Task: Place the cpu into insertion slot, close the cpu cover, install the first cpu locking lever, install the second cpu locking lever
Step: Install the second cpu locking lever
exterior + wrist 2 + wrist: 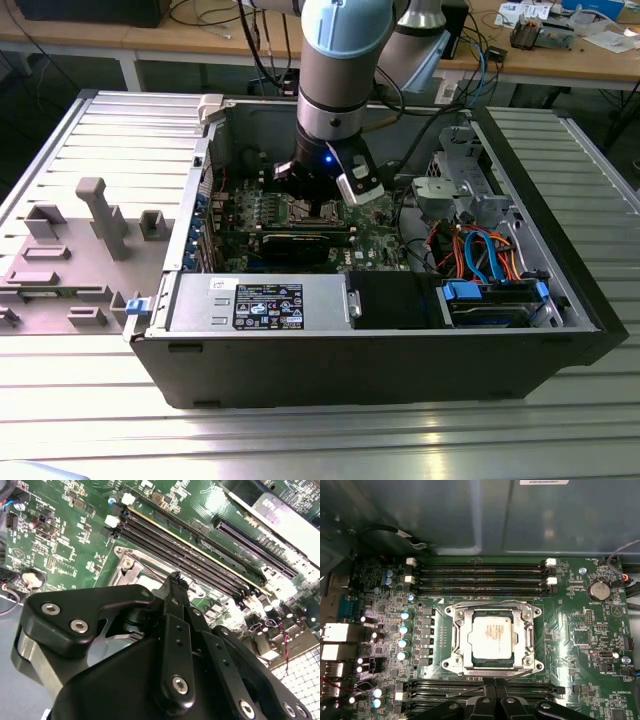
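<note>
The gripper [492, 686], fingers pressed together and empty, hovers just beside the insertion slot [454, 652]; the cpu [491, 637] sits seated under the closed cpu cover [528, 636].

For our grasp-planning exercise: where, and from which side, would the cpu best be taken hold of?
Two opposite edges, from straight above: the cpu lies flat, top face out. The cover seems to overlap those edges now, so they look unreachable.
</note>
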`<state>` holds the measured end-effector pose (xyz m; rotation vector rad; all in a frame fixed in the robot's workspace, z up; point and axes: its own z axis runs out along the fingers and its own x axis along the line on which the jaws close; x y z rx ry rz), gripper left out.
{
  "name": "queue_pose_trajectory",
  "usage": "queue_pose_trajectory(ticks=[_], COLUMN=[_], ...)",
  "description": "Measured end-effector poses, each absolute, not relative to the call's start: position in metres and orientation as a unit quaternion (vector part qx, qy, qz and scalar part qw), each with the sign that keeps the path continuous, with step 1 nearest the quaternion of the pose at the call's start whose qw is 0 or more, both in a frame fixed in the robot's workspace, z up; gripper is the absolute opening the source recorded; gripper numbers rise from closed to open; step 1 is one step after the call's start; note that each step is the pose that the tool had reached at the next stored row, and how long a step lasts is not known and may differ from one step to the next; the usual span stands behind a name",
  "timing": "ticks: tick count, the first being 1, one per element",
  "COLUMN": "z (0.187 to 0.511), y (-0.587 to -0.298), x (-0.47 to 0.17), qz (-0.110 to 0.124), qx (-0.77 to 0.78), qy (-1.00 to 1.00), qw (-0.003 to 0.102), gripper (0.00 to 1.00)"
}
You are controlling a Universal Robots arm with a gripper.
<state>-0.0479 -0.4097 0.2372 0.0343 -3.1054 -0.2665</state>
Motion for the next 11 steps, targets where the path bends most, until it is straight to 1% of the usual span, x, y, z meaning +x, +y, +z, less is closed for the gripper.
queue_pose_trajectory(ticks=[11], z=[0.232], y=[-0.412], x=[-0.062], qz=[-0.093], qx=[0.027], qy=[-0.995], qw=[0.015], gripper=[0.11])
